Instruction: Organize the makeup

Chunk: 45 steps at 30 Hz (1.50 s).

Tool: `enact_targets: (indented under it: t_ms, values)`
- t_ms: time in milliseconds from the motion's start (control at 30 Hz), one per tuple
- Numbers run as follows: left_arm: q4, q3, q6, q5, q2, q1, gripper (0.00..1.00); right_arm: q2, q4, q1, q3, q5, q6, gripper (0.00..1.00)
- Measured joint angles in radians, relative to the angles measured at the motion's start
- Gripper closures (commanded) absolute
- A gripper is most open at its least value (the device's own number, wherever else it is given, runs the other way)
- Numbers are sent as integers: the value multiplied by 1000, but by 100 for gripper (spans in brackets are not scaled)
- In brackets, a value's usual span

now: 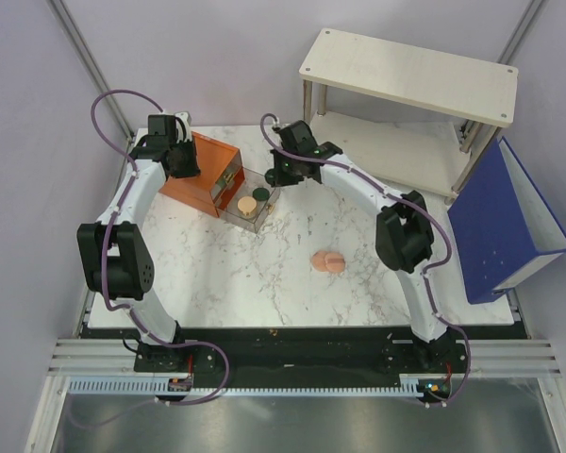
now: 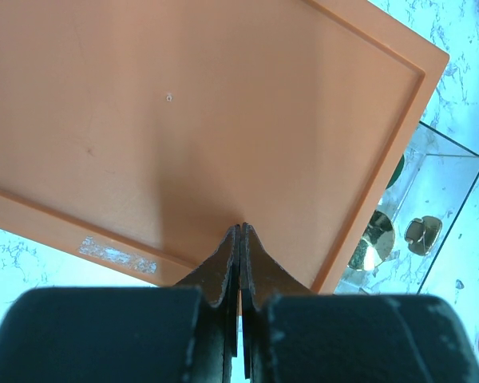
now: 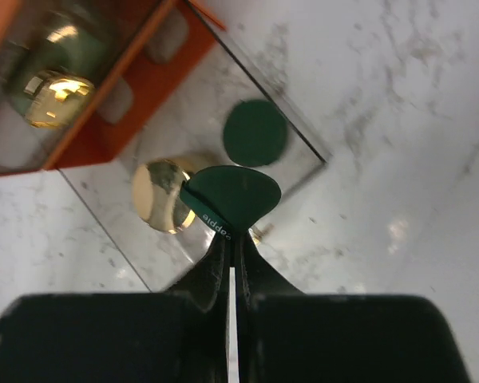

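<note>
The orange box (image 1: 200,175) stands at the back left with its clear drawer (image 1: 264,213) pulled out. My left gripper (image 2: 241,231) is shut and empty, its tips resting on the box's flat top (image 2: 184,104). My right gripper (image 3: 233,238) is shut on a dark green disc (image 3: 230,195), held on edge above the drawer. A second dark green disc (image 3: 255,132) and the tan-gold jar (image 3: 156,195) lie in the drawer. A mint-green tube (image 3: 56,76) sits inside the box. The peach-pink compact (image 1: 327,260) lies on the marble table. The brown-pink stick is not in view.
A white two-level shelf (image 1: 410,75) stands at the back right. A blue binder-like case (image 1: 505,226) leans at the table's right edge. Purple walls close in on the left and the back.
</note>
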Motion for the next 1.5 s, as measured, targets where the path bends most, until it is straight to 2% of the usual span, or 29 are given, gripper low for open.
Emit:
enact_targets:
  t_ms: [67, 167, 200, 300, 400, 667, 933, 1100, 1333, 1500]
  values:
    - [0, -4, 0, 0, -3, 0, 98, 72, 7, 21, 107, -38, 34, 82]
    - [1, -10, 0, 0, -8, 0, 98, 151, 19, 42, 214, -101, 95, 74]
    - [2, -11, 0, 0, -9, 0, 98, 176, 32, 50, 241, -121, 112, 66]
    - [2, -12, 0, 0, -10, 0, 98, 225, 56, 68, 262, -167, 163, 47]
    - [2, -12, 0, 0, -10, 0, 98, 233, 60, 73, 231, -180, 191, 41]
    - [2, -12, 0, 0, -10, 0, 98, 151, 80, 53, 94, -152, 183, 43]
    - [2, -12, 0, 1, -10, 0, 98, -190, 70, -14, -182, -89, 100, 47]
    - [2, -12, 0, 1, -10, 0, 98, -325, 3, -37, -309, -24, 31, 48]
    - [3, -12, 0, 9, -8, 0, 98, -367, -128, -9, -525, 42, -10, 48]
    - [3, -12, 0, 17, -8, 2, 98, -367, -179, 2, -646, 65, -13, 52]
